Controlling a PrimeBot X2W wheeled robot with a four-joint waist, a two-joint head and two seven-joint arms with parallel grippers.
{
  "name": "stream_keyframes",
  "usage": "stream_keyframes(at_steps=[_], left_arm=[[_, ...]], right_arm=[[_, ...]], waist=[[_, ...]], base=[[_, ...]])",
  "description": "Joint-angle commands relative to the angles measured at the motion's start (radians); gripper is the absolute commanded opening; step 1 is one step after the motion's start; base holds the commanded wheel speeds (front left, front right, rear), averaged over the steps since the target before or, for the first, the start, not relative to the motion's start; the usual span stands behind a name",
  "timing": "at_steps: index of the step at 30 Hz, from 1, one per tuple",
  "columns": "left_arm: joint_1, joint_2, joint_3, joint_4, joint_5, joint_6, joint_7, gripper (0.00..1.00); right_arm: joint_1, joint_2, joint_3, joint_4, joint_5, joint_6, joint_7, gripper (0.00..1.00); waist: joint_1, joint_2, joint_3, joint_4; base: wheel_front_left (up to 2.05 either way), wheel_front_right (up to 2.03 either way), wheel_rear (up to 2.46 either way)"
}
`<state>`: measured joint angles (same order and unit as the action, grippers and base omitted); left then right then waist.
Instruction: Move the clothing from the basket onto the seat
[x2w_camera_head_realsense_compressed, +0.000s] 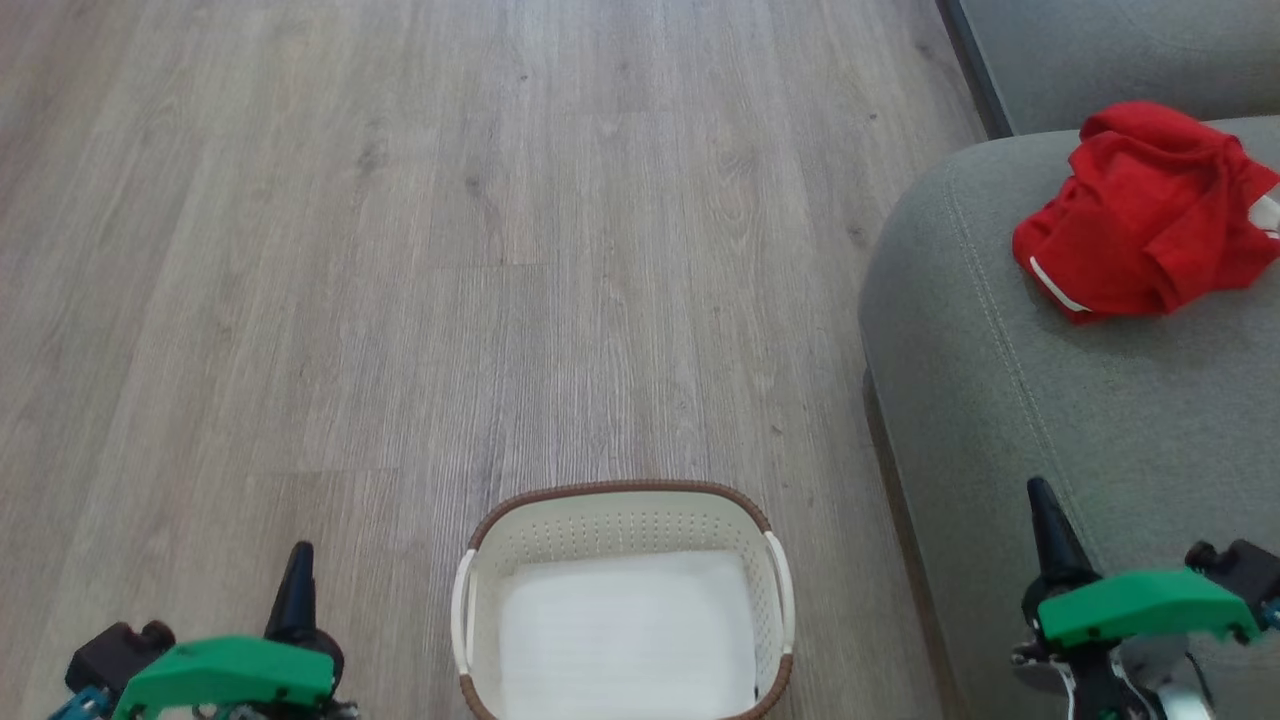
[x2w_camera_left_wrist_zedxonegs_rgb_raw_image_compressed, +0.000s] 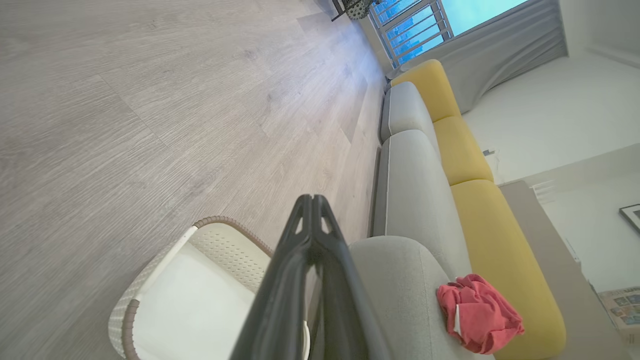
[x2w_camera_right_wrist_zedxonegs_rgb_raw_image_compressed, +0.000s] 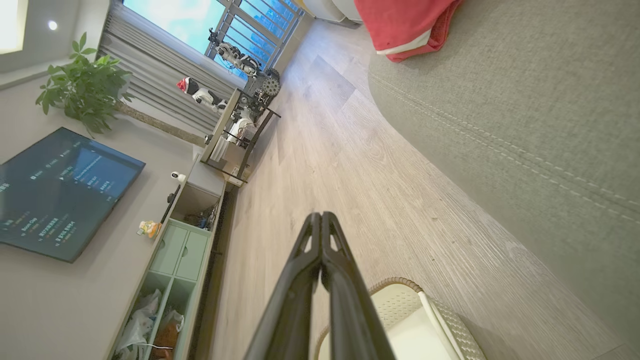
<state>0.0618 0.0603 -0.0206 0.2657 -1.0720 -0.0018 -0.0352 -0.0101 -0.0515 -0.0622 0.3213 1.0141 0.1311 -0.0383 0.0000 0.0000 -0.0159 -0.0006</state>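
Note:
A crumpled heap of red clothing (x2w_camera_head_realsense_compressed: 1150, 210) with white trim lies on the grey-green seat (x2w_camera_head_realsense_compressed: 1080, 400) at the upper right; the left wrist view shows the same clothing (x2w_camera_left_wrist_zedxonegs_rgb_raw_image_compressed: 477, 312) on the seat (x2w_camera_left_wrist_zedxonegs_rgb_raw_image_compressed: 405, 285), and the right wrist view shows the clothing (x2w_camera_right_wrist_zedxonegs_rgb_raw_image_compressed: 405, 20) on the seat (x2w_camera_right_wrist_zedxonegs_rgb_raw_image_compressed: 525, 100). The cream basket (x2w_camera_head_realsense_compressed: 480, 590) stands on the floor at the bottom centre with only its white bottom showing inside. It is also the basket (x2w_camera_left_wrist_zedxonegs_rgb_raw_image_compressed: 220, 245) beside my left fingers and the basket (x2w_camera_right_wrist_zedxonegs_rgb_raw_image_compressed: 400, 300) under my right ones. My left gripper (x2w_camera_head_realsense_compressed: 298, 570) is shut, left of the basket. My right gripper (x2w_camera_head_realsense_compressed: 1042, 510) is shut, over the seat's front.
Grey wood-plank floor (x2w_camera_head_realsense_compressed: 450, 250) stretches ahead and to the left. A yellow sofa back (x2w_camera_left_wrist_zedxonegs_rgb_raw_image_compressed: 475, 200) runs behind the grey cushions. Along the far wall stand a television (x2w_camera_right_wrist_zedxonegs_rgb_raw_image_compressed: 60, 190), a low green cabinet (x2w_camera_right_wrist_zedxonegs_rgb_raw_image_compressed: 170, 270), a plant (x2w_camera_right_wrist_zedxonegs_rgb_raw_image_compressed: 85, 85) and a cluttered rack (x2w_camera_right_wrist_zedxonegs_rgb_raw_image_compressed: 245, 115).

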Motion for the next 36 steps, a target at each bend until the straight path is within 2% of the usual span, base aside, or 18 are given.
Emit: stream_keyframes(at_steps=[1,36], left_arm=[[-0.066,0.004,0.032,-0.027,-0.029,-0.014,0.01,0.0],[-0.139,-0.006,0.105,-0.022,-0.386,-0.095,0.108,0.0]], right_arm=[[-0.056,0.0,0.005,-0.044,0.032,0.0,0.01,0.0],[-0.086,0.001,-0.035,-0.067,0.428,0.0,0.11,0.0]], waist=[[0.0,0.0,0.001,0.0],[0.0,0.0,0.014,0.0]], base=[[0.0,0.0,0.0],[0.0,0.0,0.0]])
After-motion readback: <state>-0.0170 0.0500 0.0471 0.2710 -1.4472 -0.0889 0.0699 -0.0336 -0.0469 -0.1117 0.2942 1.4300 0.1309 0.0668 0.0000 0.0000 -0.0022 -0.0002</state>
